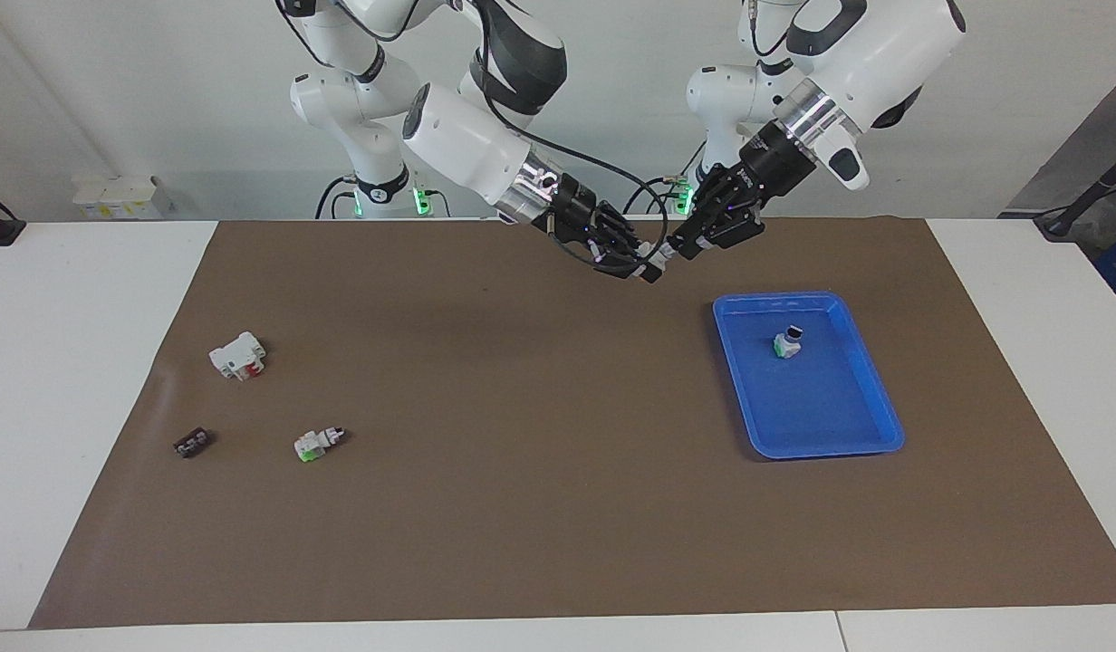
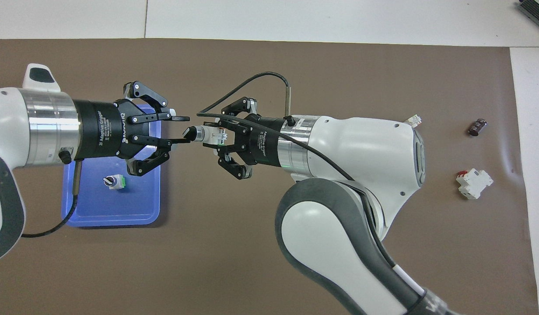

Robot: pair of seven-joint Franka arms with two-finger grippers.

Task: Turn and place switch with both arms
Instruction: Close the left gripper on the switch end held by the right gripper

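Between both pincers, white black-tipped switch

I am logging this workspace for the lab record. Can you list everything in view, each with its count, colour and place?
Small white plastic switch with black knob tip: one, held in the air between the two grippers, over the mat.
Small white switch with green base, in the tray: one, standing.
Small white switch with green base, on the mat: one, lying toward the right arm's end.
Larger white block with red part: one, nearer the robots than that switch.
Small black part: one, beside the lying switch.
Blue plastic tray: one, toward the left arm's end.
Brown mat: one, covering the white table.
Right gripper: black, shut on the switch's body.
Left gripper: black, fingertips at the knob.
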